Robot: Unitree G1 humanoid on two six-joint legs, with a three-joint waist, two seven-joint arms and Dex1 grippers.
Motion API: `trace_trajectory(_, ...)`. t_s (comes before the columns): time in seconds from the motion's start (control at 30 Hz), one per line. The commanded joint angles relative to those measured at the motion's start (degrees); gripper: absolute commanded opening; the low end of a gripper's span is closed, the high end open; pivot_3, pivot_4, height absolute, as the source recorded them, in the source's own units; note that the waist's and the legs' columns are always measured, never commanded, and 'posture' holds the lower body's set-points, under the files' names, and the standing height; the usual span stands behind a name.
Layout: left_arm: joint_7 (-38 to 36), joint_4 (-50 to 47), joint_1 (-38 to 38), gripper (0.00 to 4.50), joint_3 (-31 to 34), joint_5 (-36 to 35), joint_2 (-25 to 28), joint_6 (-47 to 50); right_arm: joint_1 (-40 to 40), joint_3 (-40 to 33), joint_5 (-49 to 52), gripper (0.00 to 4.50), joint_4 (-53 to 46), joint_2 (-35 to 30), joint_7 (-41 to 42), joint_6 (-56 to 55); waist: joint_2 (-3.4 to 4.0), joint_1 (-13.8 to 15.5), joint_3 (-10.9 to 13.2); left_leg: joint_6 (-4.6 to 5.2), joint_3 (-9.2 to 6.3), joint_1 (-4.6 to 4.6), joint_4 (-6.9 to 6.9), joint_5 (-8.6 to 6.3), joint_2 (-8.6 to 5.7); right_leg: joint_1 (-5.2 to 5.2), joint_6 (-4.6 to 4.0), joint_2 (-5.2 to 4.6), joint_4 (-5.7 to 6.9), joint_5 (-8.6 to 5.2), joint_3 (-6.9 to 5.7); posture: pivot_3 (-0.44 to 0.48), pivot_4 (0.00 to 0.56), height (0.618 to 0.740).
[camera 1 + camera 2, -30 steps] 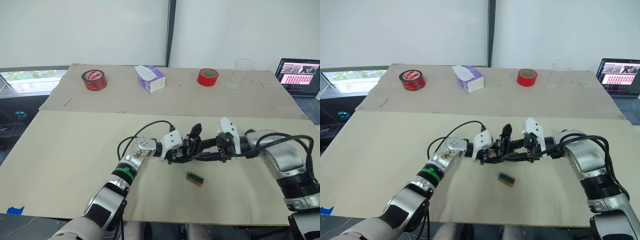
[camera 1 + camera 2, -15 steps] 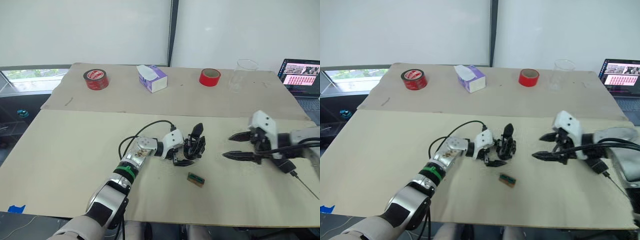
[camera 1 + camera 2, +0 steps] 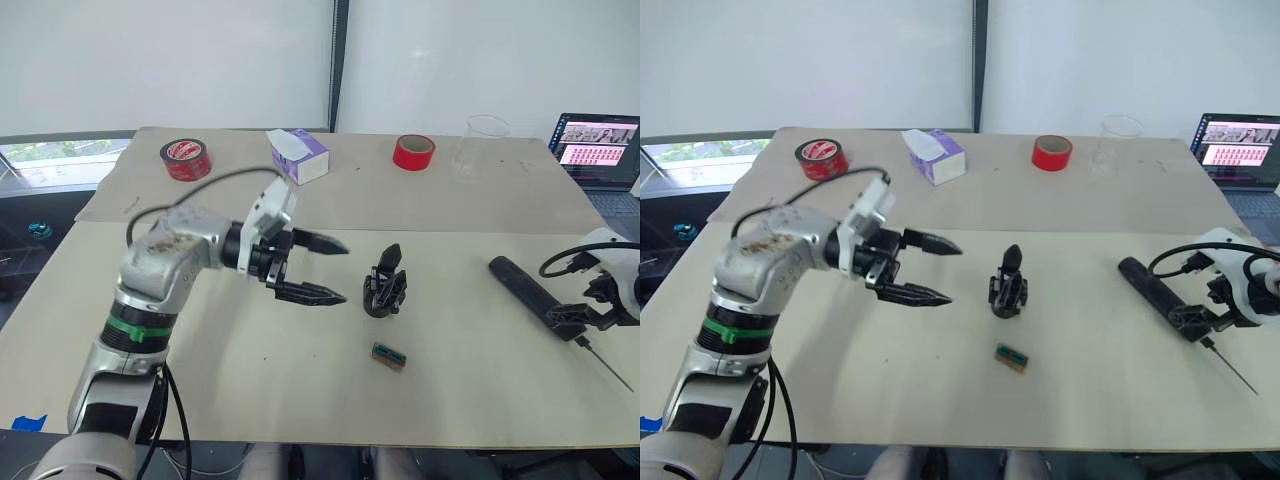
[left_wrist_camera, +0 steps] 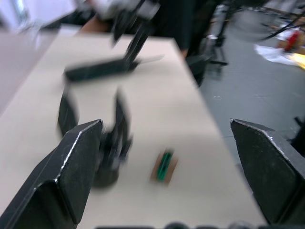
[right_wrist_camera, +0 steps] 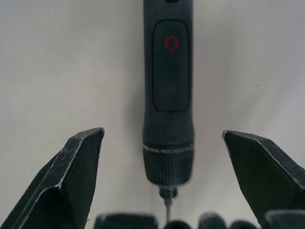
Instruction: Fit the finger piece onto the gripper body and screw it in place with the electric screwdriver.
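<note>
Both arms have pulled apart since a second ago, when they met at the table centre around the black chunky gripper body [image 3: 384, 290]. It now stands alone mid-table, its two pointed fingers sticking up. I can't pick out a separate finger piece.

Left gripper [image 3: 333, 269] has swung back to the robot's left and hovers above the table [image 3: 200, 340], well apart from the gripper body. Fingers spread wide, holding nothing. Its wrist view looks across at the gripper body [image 4: 112, 143], blurred.

Right gripper [image 3: 1200, 318] has moved out to the far right. Long black cylindrical electric screwdriver [image 3: 527, 287] lies flat on the table there, thin metal bit [image 3: 606, 362] pointing toward the near right edge. In the right wrist view the fingers [image 5: 71, 176] are spread wide either side of the screwdriver's bit end [image 5: 168, 102], not touching it; red power symbol faces up.

Small green-and-brown rectangular block [image 3: 390, 356] lies on the table just in front of the gripper body.

Far side of the table: red tape roll with a printed top [image 3: 185, 159], purple-and-white tissue box [image 3: 299, 156], plain red tape roll [image 3: 414, 152], clear glass [image 3: 480, 148]. Open laptop [image 3: 598, 147] at far right.
</note>
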Motion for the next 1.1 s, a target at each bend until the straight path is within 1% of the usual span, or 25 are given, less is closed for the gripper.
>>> trace_trajectory(0.03, 0.4, -2.43, -2.66, 4.5, 2.55, -4.37, 1.21, 1.36, -5.29, 3.34, -3.7, 4.42, 6.48, 1.77, 2.13, -0.38, 0.07, -0.05, 0.04, -0.04, 0.02, 0.04, -0.01, 0.02, 0.0, 0.01, -0.02, 0.07, 0.02, 0.0, 0.03, 0.0, 0.15, 0.74)
trace_trajectory(0.13, 0.77, -2.83, -4.54, 4.5, 2.65, -5.03, 1.85, -0.15, -8.3, 6.11, -7.14, 4.42, 13.02, 4.87, 1.77, -4.22, 0.06, 0.02, 0.13, -0.26, 0.02, 0.06, -0.01, 0.17, 0.06, 0.01, -0.04, 0.33, 0.02, 0.0, 0.04, 0.0, 0.15, 0.74)
trace_trajectory(0.17, 0.96, -2.97, -4.86, 4.5, 2.62, -5.18, 1.97, -0.57, -9.03, 6.61, -8.26, 4.19, 15.06, 5.84, 1.31, -6.0, 0.06, 0.01, 0.13, -0.29, 0.03, 0.07, -0.02, 0.18, 0.07, 0.01, -0.04, 0.36, 0.03, 0.0, 0.04, 0.0, 0.15, 0.74)
trace_trajectory(0.23, 1.46, -3.06, -5.18, 4.5, 2.49, -5.62, 2.24, -0.96, -10.0, 7.52, -10.07, 3.61, 18.17, 6.95, 1.93, -8.78, 0.12, -0.01, 0.17, -0.31, 0.06, 0.12, -0.06, 0.19, 0.08, 0.02, -0.04, 0.37, 0.03, -0.01, 0.07, 0.0, 0.15, 0.74)
trace_trajectory(0.3, 1.98, -2.81, -5.19, 4.5, 2.22, -5.64, 2.38, -1.19, -10.47, 7.79, -10.96, 2.87, 19.37, 7.06, 3.55, -10.85, 0.16, -0.02, 0.19, -0.31, 0.09, 0.14, -0.07, 0.2, 0.06, 0.03, -0.04, 0.36, 0.04, -0.01, 0.11, 0.0, 0.15, 0.74)
trace_trajectory(0.4, 2.05, -2.65, -4.72, 4.5, 1.74, -5.25, 2.56, -1.98, -10.86, 6.75, -9.77, 1.84, 16.85, 6.2, 8.2, -12.59, 0.16, -0.06, 0.19, -0.32, 0.12, 0.2, -0.05, 0.2, 0.07, 0.08, -0.03, 0.37, 0.05, -0.01, 0.12, 0.0, 0.15, 0.74)
trace_trajectory(0.47, 1.54, -2.62, -4.46, 4.5, 1.47, -5.01, 2.82, -2.74, -10.0, 6.17, -8.75, 1.83, 12.72, 4.69, 12.73, -15.44, 0.26, -0.26, 0.26, -0.33, 0.14, 0.23, -0.06, 0.21, 0.08, 0.09, -0.03, 0.37, 0.07, -0.01, 0.14, 0.0, 0.15, 0.74)
trace_trajectory(0.5, 1.48, -2.49, -4.5, 4.5, 1.38, -5.02, 2.83, -2.9, -8.19, 6.25, -8.04, 1.83, 9.29, 3.05, 16.41, -18.71, 0.41, -0.29, 0.36, -0.34, 0.14, 0.23, -0.07, 0.21, 0.08, 0.08, -0.03, 0.38, 0.07, -0.01, 0.15, 0.0, 0.15, 0.74)
trace_trajectory(0.57, 1.49, -2.07, -4.65, 4.5, 0.94, -4.75, 2.69, -3.56, -5.21, 6.47, -7.87, 1.83, 4.44, 0.8, 20.3, -21.53, 0.58, -0.28, 0.45, -0.34, 0.14, 0.24, -0.1, 0.21, 0.07, 0.05, -0.02, 0.38, 0.08, -0.02, 0.18, 0.0, 0.15, 0.74)
trace_trajectory(0.67, 1.72, -1.72, -4.76, 4.5, 0.21, -4.08, 2.41, -4.8, -1.65, 6.37, -8.09, 1.83, 0.26, 0.99, 20.92, -23.34, 0.57, -0.23, 0.46, -0.42, 0.14, 0.3, -0.12, 0.26, 0.1, 0.07, -0.02, 0.43, 0.11, -0.02, 0.17, 0.0, 0.15, 0.74)
trace_trajectory(0.77, 2.15, -1.88, -4.83, 4.5, 0.28, -4.64, 2.63, -4.62, -0.75, 6.91, -9.42, 1.83, -0.52, 2.42, 20.45, -24.74, 0.57, -0.2, 0.46, -0.42, 0.18, 0.31, -0.06, 0.26, 0.09, 0.11, 0.04, 0.41, 0.11, -0.05, 0.19, 0.0, 0.15, 0.74)
trace_trajectory(0.83, 1.96, -2.59, -4.3, 4.5, 0.25, -4.83, 3.24, -4.46, -0.45, 8.54, -11.04, 2.88, -0.81, 1.9, 22.21, -24.41, 0.56, -0.23, 0.47, -0.42, 0.19, 0.35, -0.06, 0.26, 0.08, 0.13, 0.05, 0.4, 0.12, -0.06, 0.23, 0.0, 0.15, 0.74)
trace_trajectory(0.87, 1.73, -2.83, -4.09, 4.5, 0.05, -4.71, 3.54, -4.55, -0.33, 9.49, -12.08, 3.15, -1.03, 1.27, 23.41, -24.43, 0.56, -0.23, 0.46, -0.42, 0.18, 0.37, -0.06, 0.26, 0.09, 0.13, 0.05, 0.41, 0.13, -0.06, 0.23, 0.0, 0.15, 0.74)
trace_trajectory(0.93, 1.51, -2.82, -3.82, 4.5, -0.31, -4.38, 3.85, -4.87, -0.46, 10.69, -13.63, 3.92, -1.43, 0.26, 25.87, -23.74, 0.56, -0.2, 0.46, -0.42, 0.17, 0.37, -0.07, 0.26, 0.1, 0.12, 0.05, 0.42, 0.13, -0.07, 0.23, 0.0, 0.15, 0.74)
trace_trajectory(0.97, 1.54, -2.71, -3.78, 4.5, -0.42, -4.37, 3.95, -4.83, -0.71, 10.97, -14.14, 4.24, -1.46, 0.09, 26.6, -23.2, 0.56, -0.14, 0.46, -0.42, 0.17, 0.37, -0.08, 0.26, 0.1, 0.12, 0.03, 0.42, 0.14, -0.07, 0.23, 0.0, 0.15, 0.74)
trace_trajectory(1.0, 1.5, -2.6, -3.75, 4.5, -0.51, -4.45, 4.05, -4.7, -1.04, 11.21, -14.67, 4.48, -1.46, 0.11, 27.23, -22.49, 0.56, -0.07, 0.46, -0.42, 0.17, 0.37, -0.07, 0.26, 0.1, 0.12, 0.02, 0.42, 0.13, -0.06, 0.23, 0.0, 0.15, 0.74)
trace_trajectory(1.1, 0.58, -3.04, -3.41, 4.5, -0.86, -4.81, 4.34, -5.1, -1.96, 12.03, -16.34, 4.48, -1.34, 1.13, 28.38, -20.64, 0.56, -0.02, 0.46, -0.41, 0.18, 0.35, -0.04, 0.26, 0.09, 0.12, 0.01, 0.42, 0.12, -0.06, 0.23, 0.0, 0.15, 0.74)
